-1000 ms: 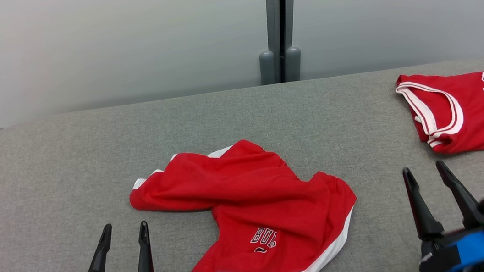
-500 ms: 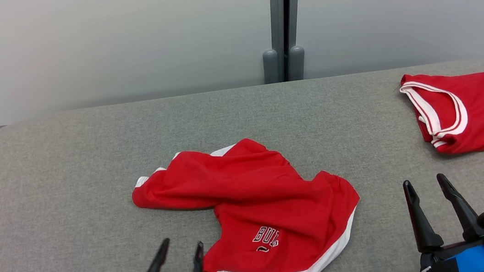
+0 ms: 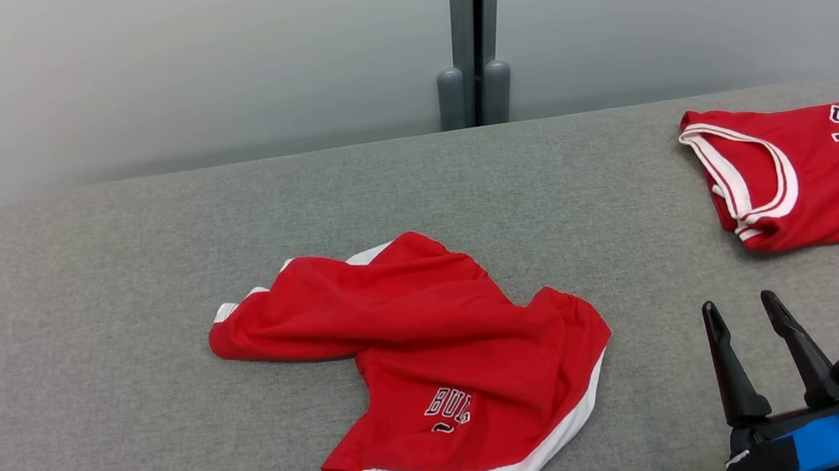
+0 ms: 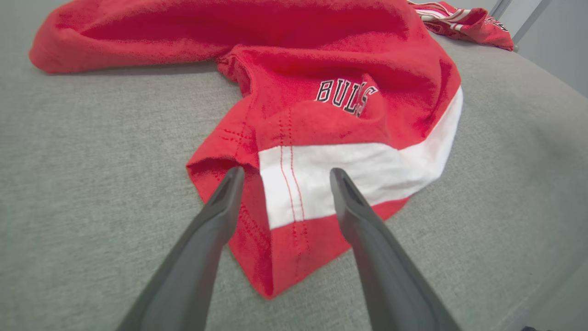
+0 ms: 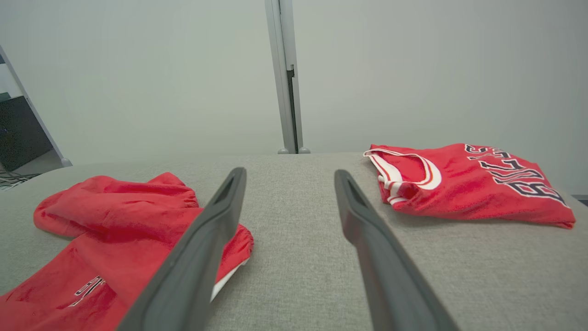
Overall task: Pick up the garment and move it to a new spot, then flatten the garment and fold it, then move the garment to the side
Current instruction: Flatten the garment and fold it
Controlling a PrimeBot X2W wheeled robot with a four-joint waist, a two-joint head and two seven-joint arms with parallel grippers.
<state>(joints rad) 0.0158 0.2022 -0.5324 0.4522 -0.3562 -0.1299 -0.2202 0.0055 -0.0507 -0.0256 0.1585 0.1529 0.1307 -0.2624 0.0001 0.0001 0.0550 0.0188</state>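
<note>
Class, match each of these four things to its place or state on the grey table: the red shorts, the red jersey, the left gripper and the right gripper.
Column one:
1. red shorts
2. red jersey
3. left gripper
4. right gripper

Column two:
A. folded, at the far right of the table
B. open, over bare table between the two garments
C. crumpled, in the middle of the table
D. open, fingertips at the near edge of the shorts

Pairs: 1-C, 2-A, 3-D, 4-B.
</note>
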